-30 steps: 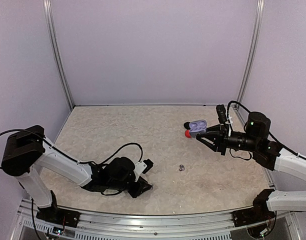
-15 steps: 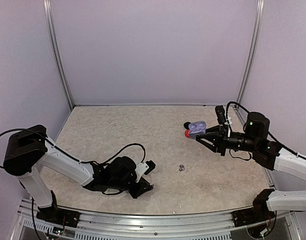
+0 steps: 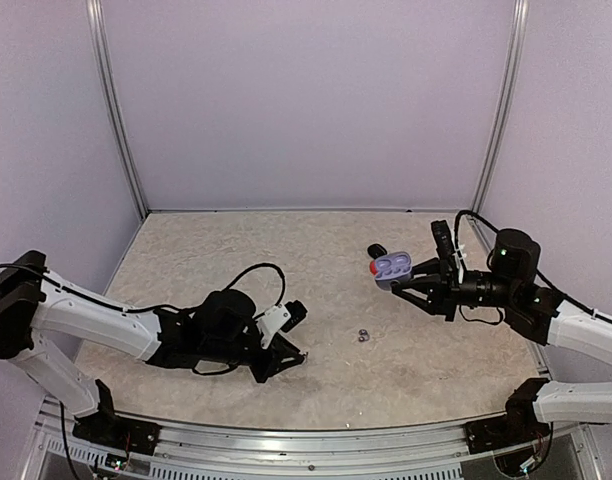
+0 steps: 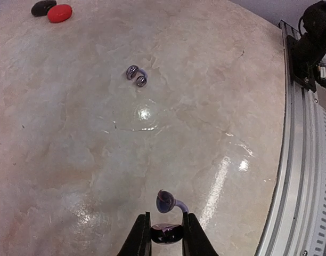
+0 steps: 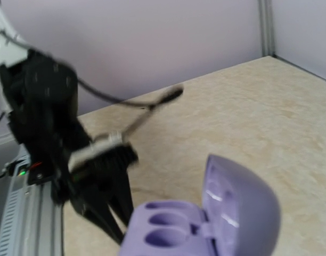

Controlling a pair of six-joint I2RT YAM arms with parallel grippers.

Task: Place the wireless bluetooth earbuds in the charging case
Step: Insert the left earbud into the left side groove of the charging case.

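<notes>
We see the left arm stretched low across the near part of the table (image 3: 236,250), its left gripper (image 4: 166,226) a little above the surface. Its jaws are drawn in against either side of a dark glossy earbud (image 4: 166,233) and pinch it. Just beyond the pinched end is the same earbud's other end, joined by a lilac stem, apart from the fingers. Farther out, a single silver-grey earbud with two rounded ends lies on the bare table, near the middle. A red case (image 4: 59,13) and a black case (image 4: 43,7) sit side by side right of centre on the far half of the table. The metal rail (image 4: 299,160) runs along the near edge. On the right, the right gripper (image 3: 404,277) is raised above the table with its jaws clamped on a lilac charging case (image 3: 392,267). The case hangs near the red and black cases, well apart from the left gripper. From the right wrist we see its lid standing open and its two wells facing up.
</notes>
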